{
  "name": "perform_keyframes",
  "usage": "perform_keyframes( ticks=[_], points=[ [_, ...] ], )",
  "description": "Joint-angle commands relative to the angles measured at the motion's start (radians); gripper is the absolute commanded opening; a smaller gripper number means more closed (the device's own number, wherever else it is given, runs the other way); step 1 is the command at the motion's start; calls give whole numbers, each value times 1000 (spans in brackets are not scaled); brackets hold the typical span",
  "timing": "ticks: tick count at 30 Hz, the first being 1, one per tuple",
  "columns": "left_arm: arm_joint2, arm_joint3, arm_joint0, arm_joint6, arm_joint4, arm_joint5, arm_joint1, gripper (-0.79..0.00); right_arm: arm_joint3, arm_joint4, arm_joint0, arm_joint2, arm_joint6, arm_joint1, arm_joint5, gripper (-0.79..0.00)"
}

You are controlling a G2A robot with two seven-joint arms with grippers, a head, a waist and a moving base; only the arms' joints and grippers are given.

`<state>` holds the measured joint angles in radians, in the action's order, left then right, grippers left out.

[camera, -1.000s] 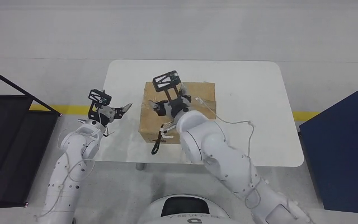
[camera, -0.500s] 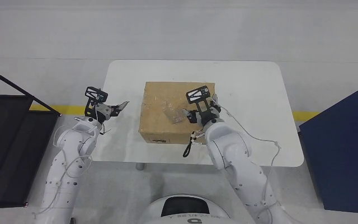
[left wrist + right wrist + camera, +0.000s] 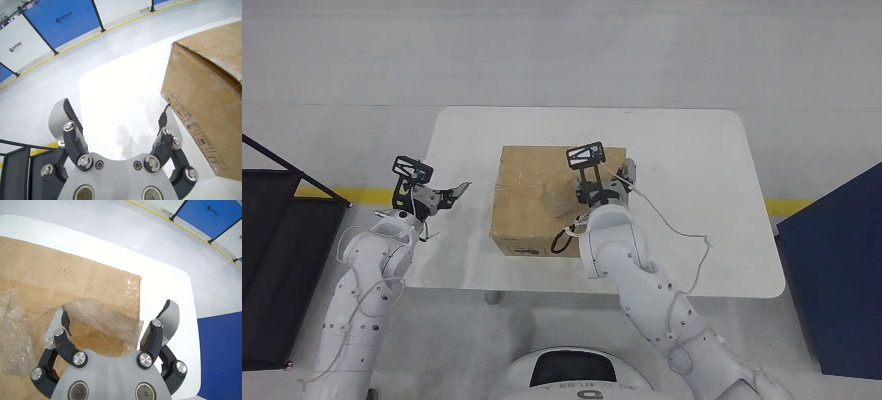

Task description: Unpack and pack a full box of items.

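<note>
My right gripper (image 3: pixel 117 311) hung spread over brown cardboard box (image 3: pixel 532 200) — clear tape (image 3: pixel 105 315) crinkled, loose; my left gripper (image 3: pixel 116 106) spread, left of box.

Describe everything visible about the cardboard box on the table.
The cardboard box is plain brown, standing flat on the white table, flaps folded shut though one edge gapes. Crinkled clear tape peels from its top; handling symbols are printed on one side. The right gripper hangs open above a lifted tape strip; contact unclear.
</note>
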<state>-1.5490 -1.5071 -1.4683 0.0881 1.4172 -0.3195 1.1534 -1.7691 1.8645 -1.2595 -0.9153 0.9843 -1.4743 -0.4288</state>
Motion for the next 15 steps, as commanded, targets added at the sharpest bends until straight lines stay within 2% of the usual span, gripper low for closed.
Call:
perform_keyframes(
  ticks=[1,15],
  points=[
    [-4,1,-1,1,-3,-2,-1,0,-1,6,0,-2,6,-3,0,0],
    [-12,0,6,15,9,-14,-6,0,-35,183,-48,-31,164,-23,-14,0]
  ],
)
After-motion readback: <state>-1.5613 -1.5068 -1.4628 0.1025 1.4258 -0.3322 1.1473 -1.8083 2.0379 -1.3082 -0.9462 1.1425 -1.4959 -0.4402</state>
